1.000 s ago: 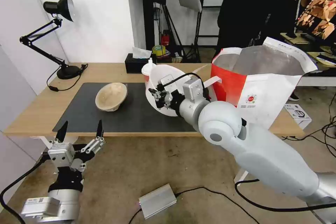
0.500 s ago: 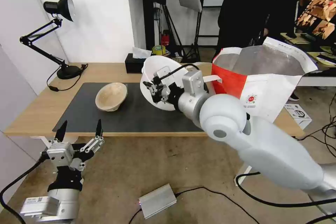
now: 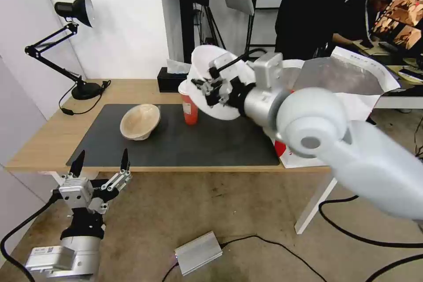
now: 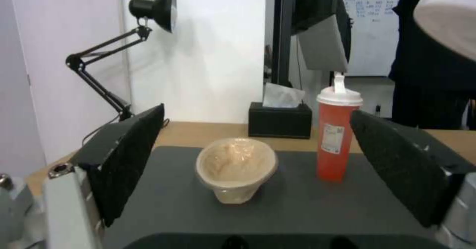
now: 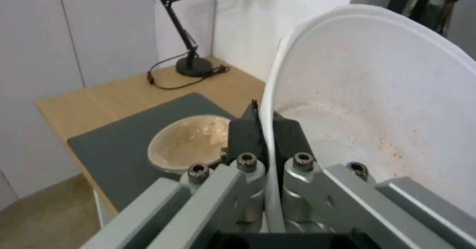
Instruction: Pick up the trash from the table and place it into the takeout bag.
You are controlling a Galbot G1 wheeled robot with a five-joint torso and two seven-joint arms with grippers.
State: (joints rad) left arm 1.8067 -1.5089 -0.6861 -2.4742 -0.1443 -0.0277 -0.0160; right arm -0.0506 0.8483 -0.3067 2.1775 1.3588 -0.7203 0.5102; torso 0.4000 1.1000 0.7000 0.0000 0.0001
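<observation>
White round plastic bowl (image 3: 209, 80) with faint orange food stains hangs in the air above the desk (image 3: 39, 136), tipped steeply on its side, its rim pinched between the fingers of the right hand (image 3: 210, 88). In the right wrist view those black fingers (image 5: 241, 132) are clamped on the bowl's thin rim, one on the outside and one inside. The bowl sits at about 9 o'clock from the large red-and-white takeout bag (image 3: 352, 79) with silver foil lining, whose open mouth stands at the desk's right end behind the right arm.

Below the raised bowl, the red drink cup (image 3: 190, 106) with a white domed lid stands upright on the dark grey rectangular mat (image 3: 176, 145). At 9 o'clock from the cup, well apart from it, the beige pulp bowl (image 3: 140, 121) rests on the mat, upright with its opening facing up.

At 12 o'clock from the cup, at the desk's far edge, sits a black tissue box (image 3: 169, 81). A black desk lamp (image 3: 72, 39) stands at the far left corner.

The left hand (image 3: 101, 163) waits low in front of the desk's near edge, its fingers spread apart and holding nothing
</observation>
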